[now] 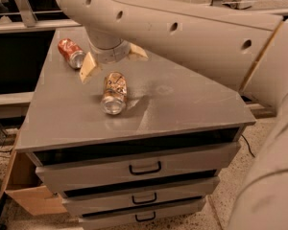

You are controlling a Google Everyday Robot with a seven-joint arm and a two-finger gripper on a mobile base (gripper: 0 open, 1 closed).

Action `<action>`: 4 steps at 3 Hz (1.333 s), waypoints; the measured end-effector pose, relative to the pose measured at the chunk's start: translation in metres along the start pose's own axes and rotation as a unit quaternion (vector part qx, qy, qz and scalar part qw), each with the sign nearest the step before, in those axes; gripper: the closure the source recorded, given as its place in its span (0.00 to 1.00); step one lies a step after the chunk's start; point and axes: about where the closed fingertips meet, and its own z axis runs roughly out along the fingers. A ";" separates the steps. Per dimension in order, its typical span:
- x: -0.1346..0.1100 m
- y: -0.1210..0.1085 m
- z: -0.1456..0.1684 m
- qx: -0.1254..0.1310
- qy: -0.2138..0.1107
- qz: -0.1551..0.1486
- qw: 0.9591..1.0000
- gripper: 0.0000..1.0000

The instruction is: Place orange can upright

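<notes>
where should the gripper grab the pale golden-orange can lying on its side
Likely best: grip the pale golden-orange drink can across the middle of its rounded body, coming down from above. It lies on its side on the grey cabinet top, silver end toward the camera, so both curved flanks are free. The open gripper hovers just behind it.

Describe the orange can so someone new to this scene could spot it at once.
On the grey cabinet top, two cans lie on their sides. The orange can is the nearer one, just in front of the open gripper, silver end towards the camera. Its pale golden, mottled body sets it apart from the deeper red can at the back left.
</notes>
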 end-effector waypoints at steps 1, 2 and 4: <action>0.012 -0.003 0.007 0.010 0.016 0.084 0.996 0.00; 0.020 -0.003 0.014 0.012 0.031 0.131 0.991 0.00; 0.030 0.004 0.032 0.000 0.061 0.170 0.984 0.19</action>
